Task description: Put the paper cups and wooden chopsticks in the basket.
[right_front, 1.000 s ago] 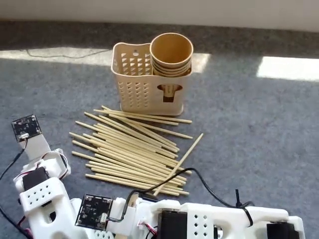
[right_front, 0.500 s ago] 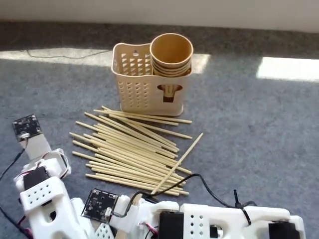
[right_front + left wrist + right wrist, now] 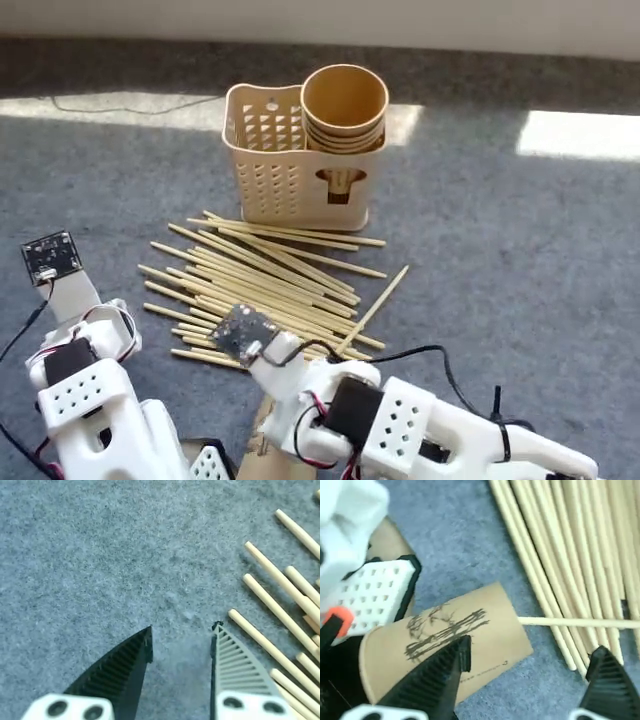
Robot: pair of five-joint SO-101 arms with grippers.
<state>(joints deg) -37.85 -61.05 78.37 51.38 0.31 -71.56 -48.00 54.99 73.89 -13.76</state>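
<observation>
A cream perforated basket [image 3: 270, 165] stands on the carpet with a stack of paper cups [image 3: 345, 105] inside it. Several wooden chopsticks [image 3: 265, 295] lie scattered in front of it. Another paper cup [image 3: 450, 640] with a brown print lies on its side on the carpet beside the sticks' ends, and a tan part of this cup [image 3: 272, 452] peeks out between the two arms. My right gripper [image 3: 532, 650] hangs open above it, one finger over the cup, the other over the chopsticks [image 3: 570, 550]. My left gripper [image 3: 182, 627] is open over bare carpet, close to chopstick ends [image 3: 280, 600].
The left arm's white body [image 3: 85, 385] sits at the near left, close to the fallen cup. The right arm [image 3: 420, 435] stretches along the near edge with a black cable. Grey carpet [image 3: 510, 250] lies open to the basket's right.
The right arm's wrist has swung away from the near edge toward the chopstick pile and turned. The lying cup now shows below it. The left arm has stayed put.
</observation>
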